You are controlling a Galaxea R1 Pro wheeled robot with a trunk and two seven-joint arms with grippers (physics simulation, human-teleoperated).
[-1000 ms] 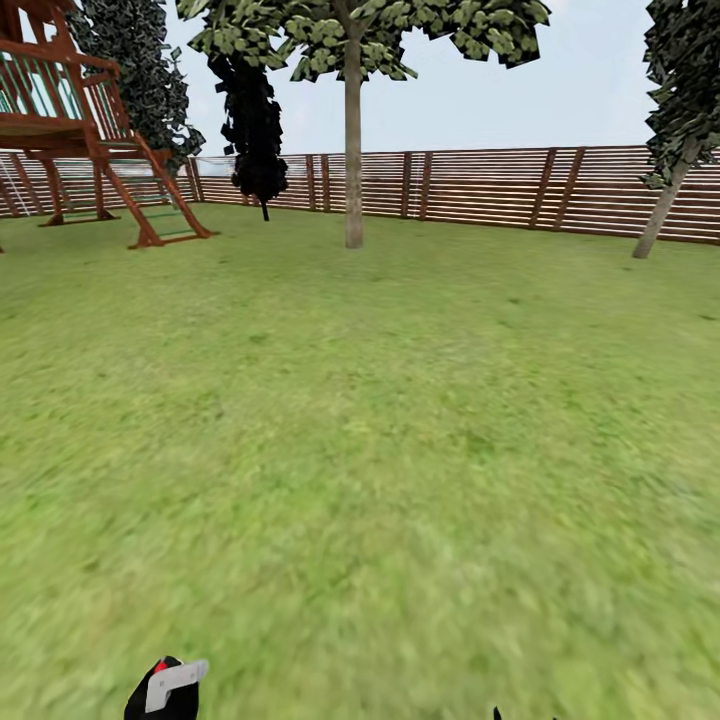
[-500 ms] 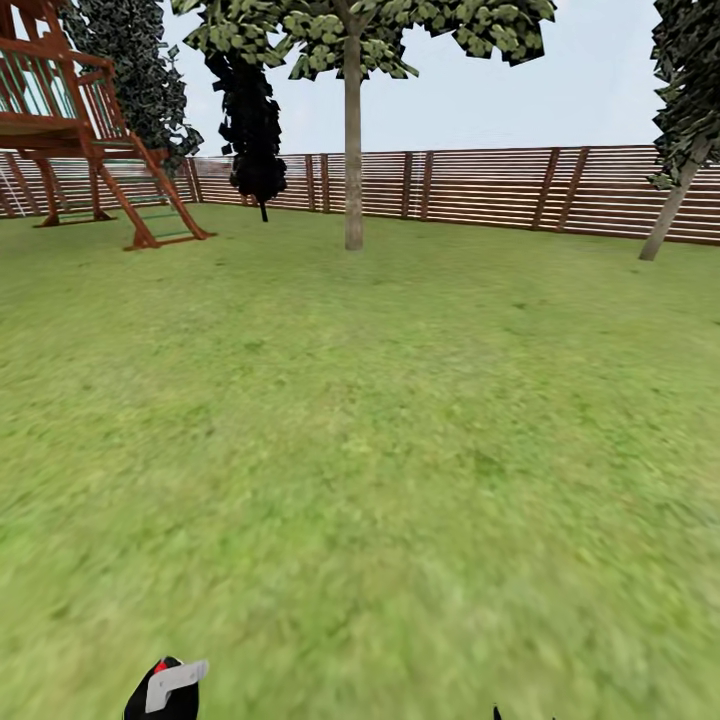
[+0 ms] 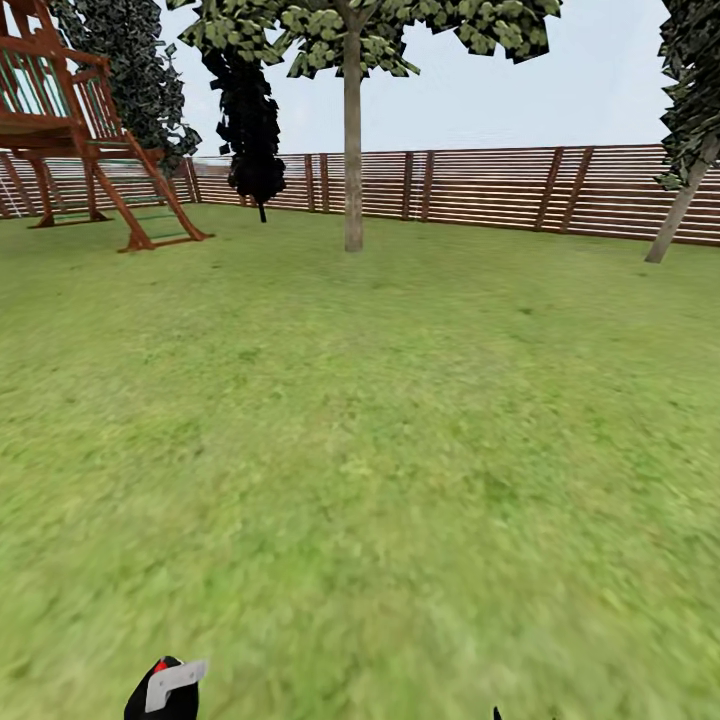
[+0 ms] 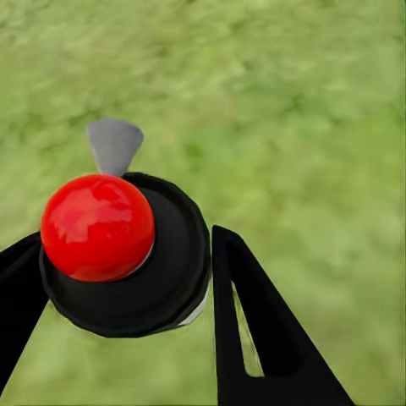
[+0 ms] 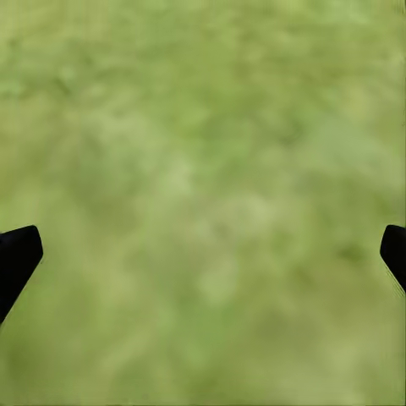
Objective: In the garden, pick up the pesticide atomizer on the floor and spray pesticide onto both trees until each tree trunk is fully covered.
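I see the pesticide atomizer (image 4: 161,271), a black round body with a red ball knob and a grey nozzle, held between the black fingers of my left gripper (image 4: 127,238), which is shut on it. Its top (image 3: 166,687) shows low at the head view's bottom left. My right gripper (image 5: 203,249) hangs open over bare grass, its two fingertips far apart. One tree with a thick pale grey-brown trunk (image 3: 353,160) stands far ahead on the lawn, in front of the brown slat fence (image 3: 500,187). No pale specks show on it from here.
A red-brown wooden play tower with a ladder (image 3: 90,130) stands at the far left. A black columnar tree (image 3: 255,120) is by the fence. A leaning, dark-leaved tree (image 3: 682,200) is at the right edge. Open grass (image 3: 380,450) stretches between me and the trunk.
The whole head view has crept forward toward the central tree, with the play tower sliding left and the leaning tree sliding right. Both grippers look the same.
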